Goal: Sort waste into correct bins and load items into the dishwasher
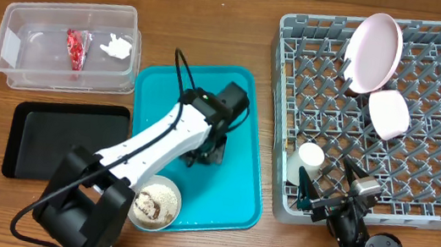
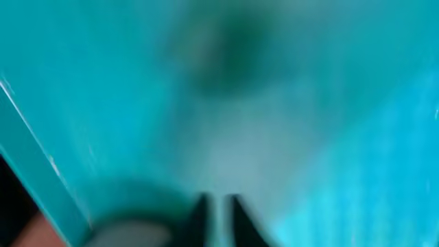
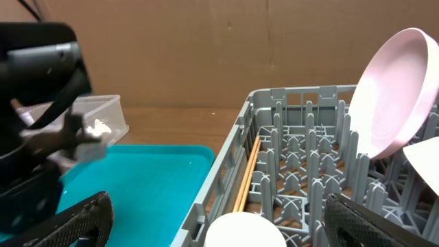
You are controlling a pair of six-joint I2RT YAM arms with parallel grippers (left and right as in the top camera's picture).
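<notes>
The clear tub [image 1: 9, 44] holds the red wrapper [image 1: 76, 47] and the white tissue [image 1: 116, 45]. The black tray [image 1: 33, 120] lies below it. An off-white bowl [image 1: 156, 204] with rice and a brown lump sits on the teal tray [image 1: 240, 203]. The grey dish rack [image 1: 439, 212] holds the pink plate [image 1: 373, 51], the pink bowl [image 1: 389, 113], the white cup [image 1: 311, 157] and the chopsticks [image 3: 247, 171]. My left gripper [image 1: 204, 151] hangs low over the teal tray, its fingers [image 2: 218, 209] nearly together and empty. My right gripper [image 1: 330, 189] is open at the rack's front-left corner, just by the cup [image 3: 240, 233].
The left arm stretches over the teal tray from the front. The rack's wall [image 3: 226, 171] stands between the teal tray [image 3: 137, 185] and the cup. The left wrist view is blurred and filled by the teal tray [image 2: 309, 103].
</notes>
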